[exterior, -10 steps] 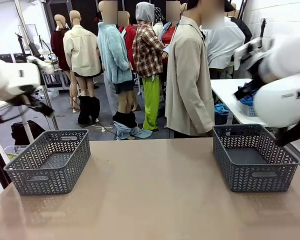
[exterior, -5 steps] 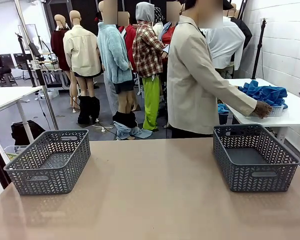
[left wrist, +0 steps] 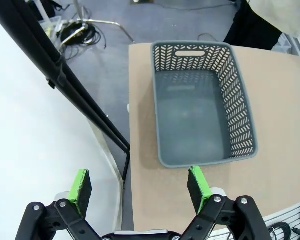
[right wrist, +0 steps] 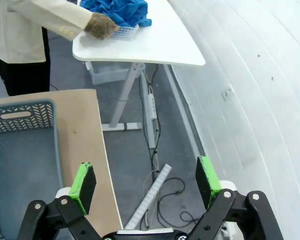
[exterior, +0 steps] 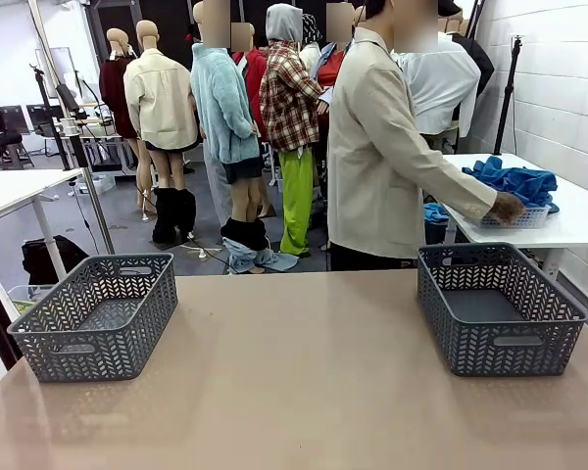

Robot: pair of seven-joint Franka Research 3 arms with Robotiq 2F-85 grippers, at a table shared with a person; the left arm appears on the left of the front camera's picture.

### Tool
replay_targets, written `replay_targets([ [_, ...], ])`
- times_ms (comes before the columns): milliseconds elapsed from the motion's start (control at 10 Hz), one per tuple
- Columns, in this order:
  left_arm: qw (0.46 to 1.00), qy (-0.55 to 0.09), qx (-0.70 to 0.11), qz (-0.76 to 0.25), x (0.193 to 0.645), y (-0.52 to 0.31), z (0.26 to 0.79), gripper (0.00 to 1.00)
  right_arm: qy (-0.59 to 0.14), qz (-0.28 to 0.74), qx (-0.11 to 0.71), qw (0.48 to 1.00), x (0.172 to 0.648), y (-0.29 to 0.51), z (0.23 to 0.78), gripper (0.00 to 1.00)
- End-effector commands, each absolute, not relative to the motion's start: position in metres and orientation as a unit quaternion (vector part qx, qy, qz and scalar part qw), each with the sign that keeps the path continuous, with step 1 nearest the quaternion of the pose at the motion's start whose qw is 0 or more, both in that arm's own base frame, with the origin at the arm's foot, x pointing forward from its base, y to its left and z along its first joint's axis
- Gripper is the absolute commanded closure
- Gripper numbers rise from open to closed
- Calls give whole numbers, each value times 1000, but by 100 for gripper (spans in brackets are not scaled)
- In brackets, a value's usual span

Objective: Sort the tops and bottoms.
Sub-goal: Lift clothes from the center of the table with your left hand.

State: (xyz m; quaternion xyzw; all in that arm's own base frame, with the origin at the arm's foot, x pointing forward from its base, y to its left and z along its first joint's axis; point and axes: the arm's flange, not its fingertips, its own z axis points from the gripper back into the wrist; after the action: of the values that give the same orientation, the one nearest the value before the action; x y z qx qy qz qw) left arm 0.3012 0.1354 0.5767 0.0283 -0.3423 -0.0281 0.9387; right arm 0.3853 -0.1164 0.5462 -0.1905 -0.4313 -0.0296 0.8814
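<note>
In the front view, two grey baskets stand on the tan surface (exterior: 304, 372), well apart: the left basket (exterior: 98, 313) and the right basket (exterior: 500, 308), both with nothing inside. One person (exterior: 377, 157) in a beige jacket stands at the far edge, turned toward a white side surface (exterior: 568, 225). There the tops (exterior: 514, 181) lie as one rumpled bright blue heap in a small white basket (exterior: 514, 217); how many garments it holds cannot be told. The person's hand (exterior: 508, 208) rests at that basket's rim.

In the left wrist view, the left tool (left wrist: 140, 187) has its two green pads spread wide apart, gripping and touching nothing. Beyond it is the one grey left basket, bare inside, near the surface's corner.

In the right wrist view, the right tool (right wrist: 145, 183) is likewise spread wide with nothing between its pads, over the floor just beside the surface's edge. One corner of the right basket shows. Farther off, the blue heap sits in its white basket under the person's hand.
</note>
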Motion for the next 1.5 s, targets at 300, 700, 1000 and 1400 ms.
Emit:
replay_targets([
  [300,939,-342,33,-29,301,136,577,0,-430,-22,-195,881,385,-116,546,0],
  [700,939,-342,33,-29,301,136,577,0,-430,-22,-195,881,385,-116,546,0],
  [1000,939,-342,33,-29,301,136,577,0,-430,-22,-195,881,385,-116,546,0],
  [1400,939,-342,33,-29,301,136,577,0,-430,-22,-195,881,385,-116,546,0],
])
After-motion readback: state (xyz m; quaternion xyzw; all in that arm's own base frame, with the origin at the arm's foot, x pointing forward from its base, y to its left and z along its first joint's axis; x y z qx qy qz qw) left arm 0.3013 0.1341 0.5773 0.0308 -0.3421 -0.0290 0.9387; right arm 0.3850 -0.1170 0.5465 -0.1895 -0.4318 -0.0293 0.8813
